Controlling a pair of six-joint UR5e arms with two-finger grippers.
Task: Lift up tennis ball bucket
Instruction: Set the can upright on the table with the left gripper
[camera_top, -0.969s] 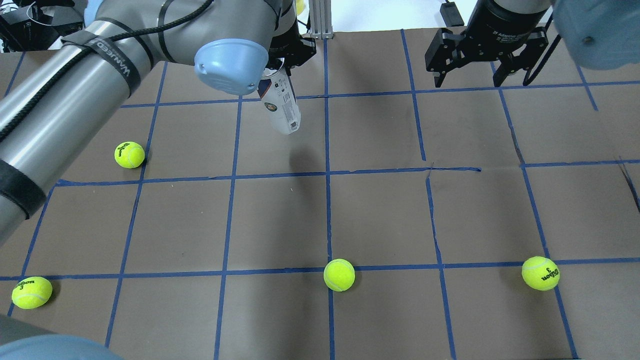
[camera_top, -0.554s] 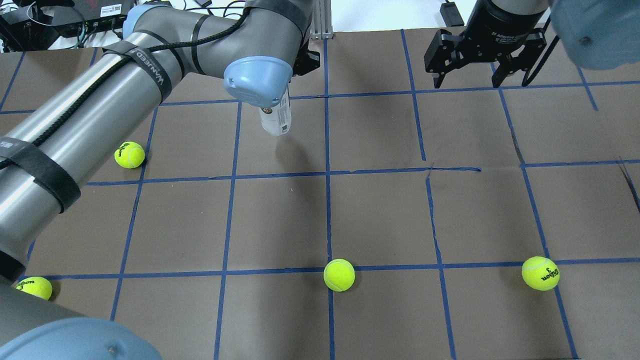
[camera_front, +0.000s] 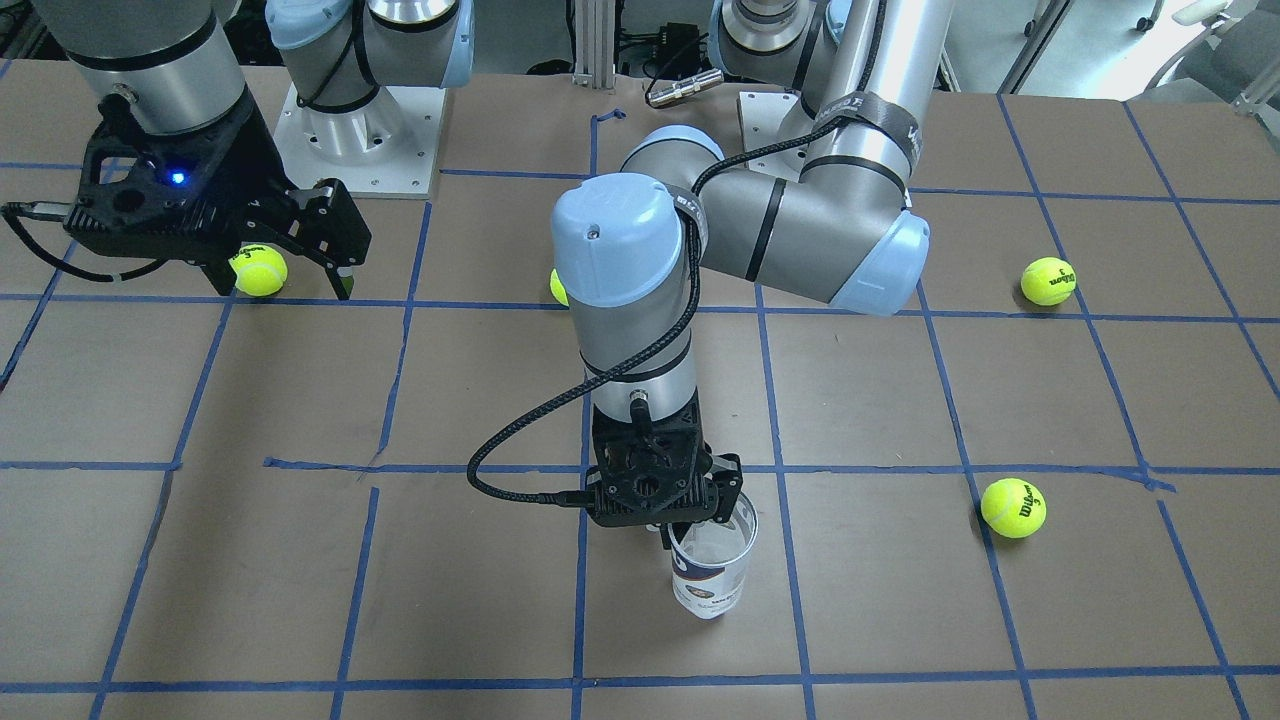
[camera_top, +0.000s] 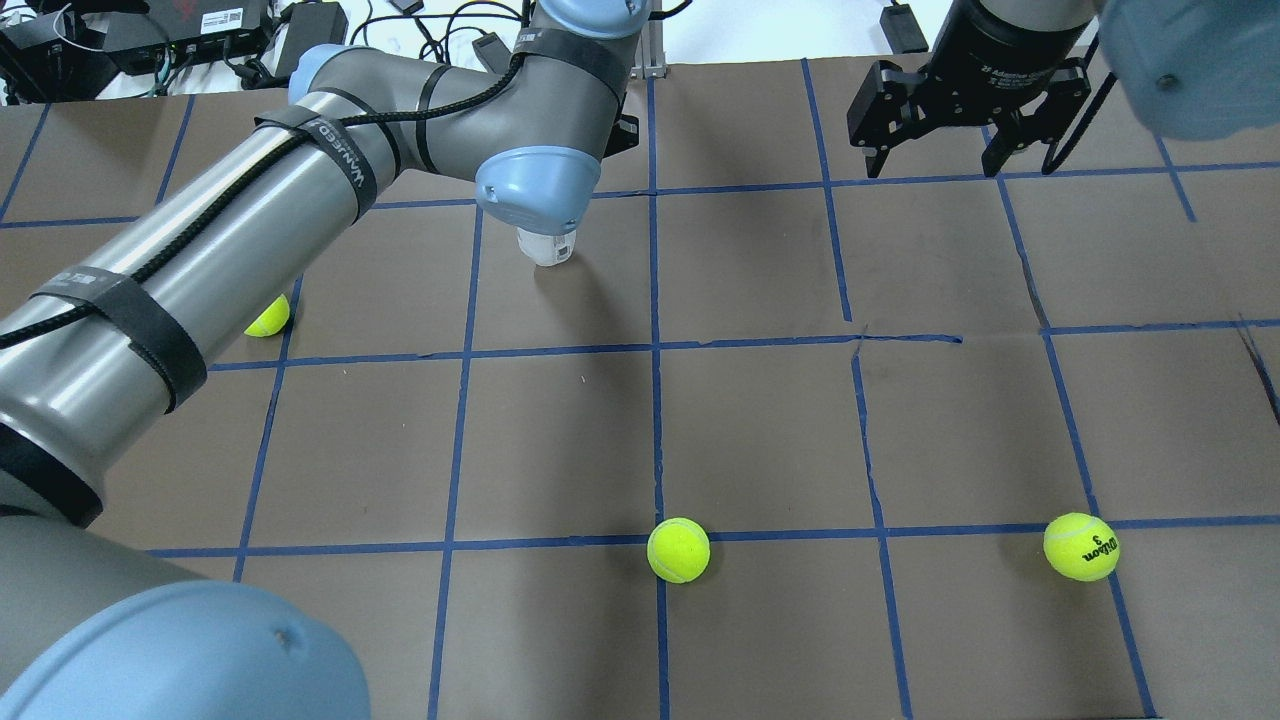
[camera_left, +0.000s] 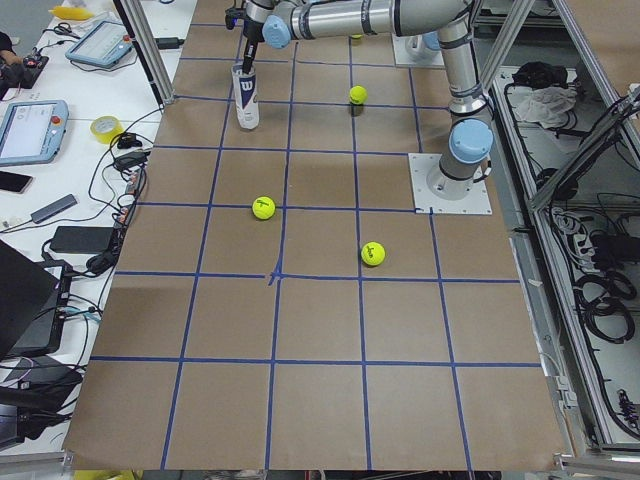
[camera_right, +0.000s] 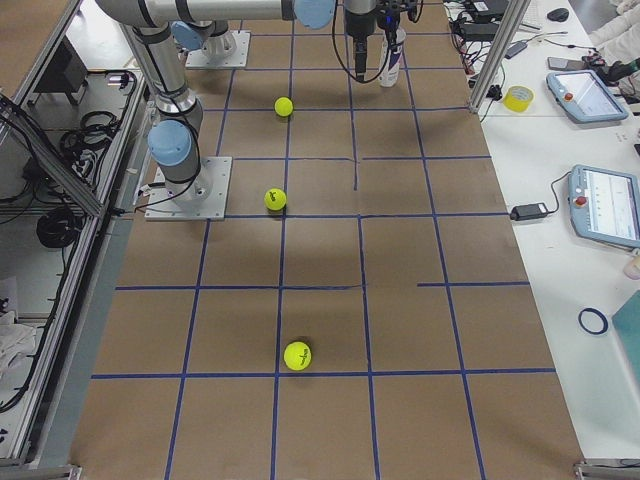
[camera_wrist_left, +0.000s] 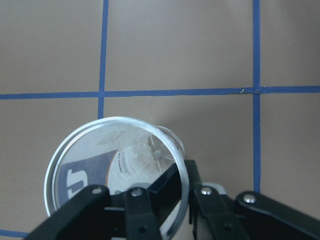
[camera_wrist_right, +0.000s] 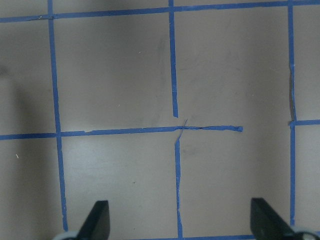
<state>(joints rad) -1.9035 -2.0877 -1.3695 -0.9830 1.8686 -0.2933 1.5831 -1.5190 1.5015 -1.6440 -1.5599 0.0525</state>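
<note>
The tennis ball bucket (camera_front: 712, 572) is a clear can with a white and navy label, and it stands upright and open-topped. My left gripper (camera_front: 690, 527) is shut on its metallic rim (camera_wrist_left: 107, 125), with one finger inside the can and one outside. From overhead only the can's lower end (camera_top: 546, 247) shows below my left wrist. I cannot tell whether its base touches the table. My right gripper (camera_top: 965, 152) is open and empty, hovering at the far right, well away from the can.
Tennis balls lie on the brown gridded table: one at front centre (camera_top: 678, 549), one at front right (camera_top: 1081, 546), and one at left (camera_top: 268, 318) half hidden by my left arm. Another (camera_front: 258, 272) lies at front left.
My left arm has swung the can from a tilted hang to upright and lowered it. The arm now hides the front-left ball. My right gripper has not moved.
</note>
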